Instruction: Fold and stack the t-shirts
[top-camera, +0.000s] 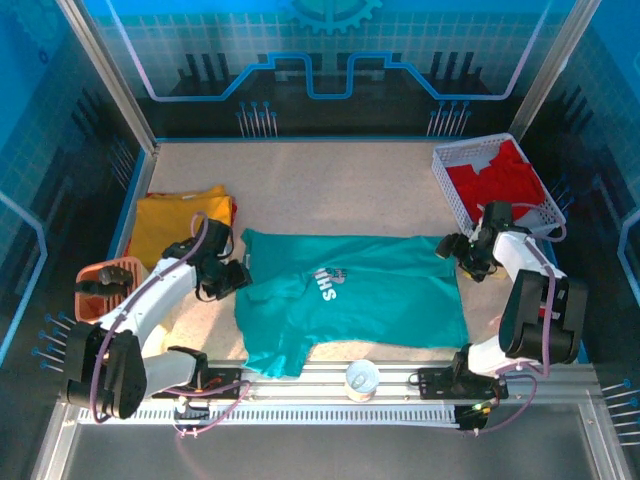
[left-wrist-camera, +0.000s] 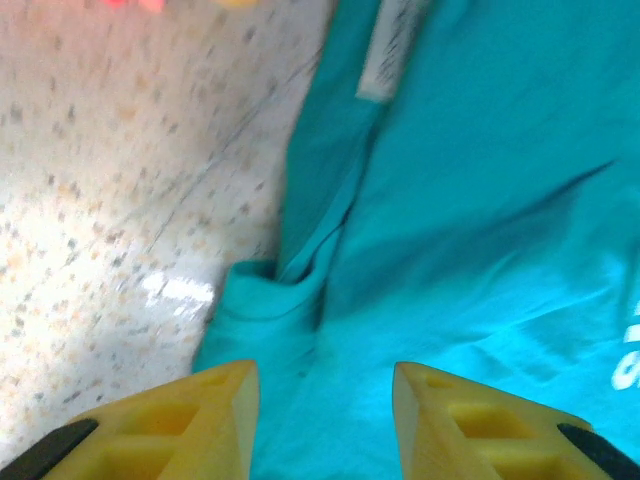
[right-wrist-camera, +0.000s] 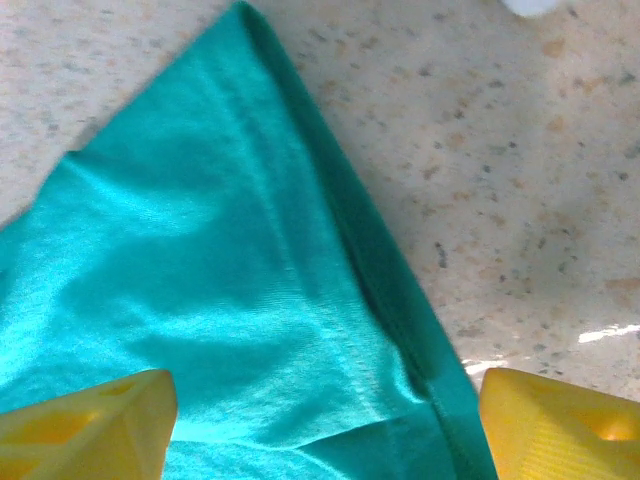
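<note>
Teal t-shirt (top-camera: 370, 300) spread flat, left edge below parted left jaws, corner between wide-apart right jaws

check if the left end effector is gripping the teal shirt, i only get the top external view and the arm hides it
observer: No. In the left wrist view the left end effector has its yellow fingers apart, and the teal-green t-shirt lies loose below the gap.
operator: and the right one
observer: The right end effector is wide open above the shirt's hemmed edge, which lies flat on the speckled table.
operator: what part sits by the left one
observer: A bunched fold at the shirt's edge; farther off, a white label shows.
</note>
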